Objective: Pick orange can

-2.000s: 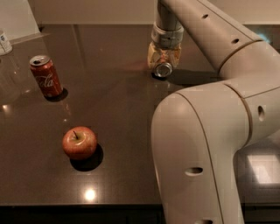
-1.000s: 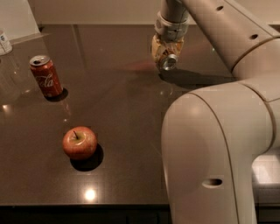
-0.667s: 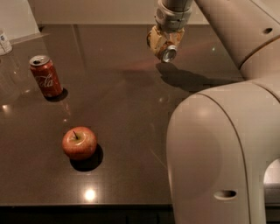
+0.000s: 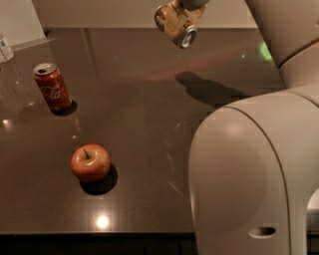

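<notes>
The orange can [image 4: 175,24], with a tan-and-orange mottled print and a silver end, hangs tilted in the air at the top of the camera view, well above the dark table [image 4: 149,124]. My gripper [image 4: 180,14] is shut on it from above; most of the gripper is cut off by the top edge. The can's shadow [image 4: 209,89] lies on the table below and to the right.
A red Coca-Cola can [image 4: 52,85] stands upright at the left. A red apple [image 4: 90,162] sits in front of it. A clear bottle [image 4: 6,48] is at the far left edge. My arm's large white body [image 4: 249,169] fills the right foreground.
The gripper has risen with the orange can, lifting it off the table to the top of the view. The red can and apple have not moved.
</notes>
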### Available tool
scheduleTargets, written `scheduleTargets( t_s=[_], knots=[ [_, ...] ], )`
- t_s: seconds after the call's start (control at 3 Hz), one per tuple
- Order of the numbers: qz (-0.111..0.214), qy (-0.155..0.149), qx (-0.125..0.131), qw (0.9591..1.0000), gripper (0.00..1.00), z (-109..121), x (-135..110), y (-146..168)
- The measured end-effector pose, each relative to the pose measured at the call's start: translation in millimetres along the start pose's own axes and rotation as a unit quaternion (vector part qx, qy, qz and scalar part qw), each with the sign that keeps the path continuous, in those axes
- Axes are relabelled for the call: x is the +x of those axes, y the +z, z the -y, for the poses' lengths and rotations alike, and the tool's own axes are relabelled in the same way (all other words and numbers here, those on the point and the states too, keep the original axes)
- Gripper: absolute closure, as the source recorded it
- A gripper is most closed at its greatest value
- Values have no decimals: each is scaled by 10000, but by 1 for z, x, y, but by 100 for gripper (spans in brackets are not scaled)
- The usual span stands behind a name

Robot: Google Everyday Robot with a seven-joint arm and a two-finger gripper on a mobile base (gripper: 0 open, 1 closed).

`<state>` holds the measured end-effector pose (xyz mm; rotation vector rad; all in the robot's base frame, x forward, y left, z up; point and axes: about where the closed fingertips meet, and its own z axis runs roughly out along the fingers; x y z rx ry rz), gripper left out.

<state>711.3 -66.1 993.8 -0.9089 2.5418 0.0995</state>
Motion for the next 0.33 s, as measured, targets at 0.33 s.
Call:
scheduleTargets(
  t_s=[0.33],
  knots=[
    [5,2,1,10000,100,0,0,1]
  ],
)
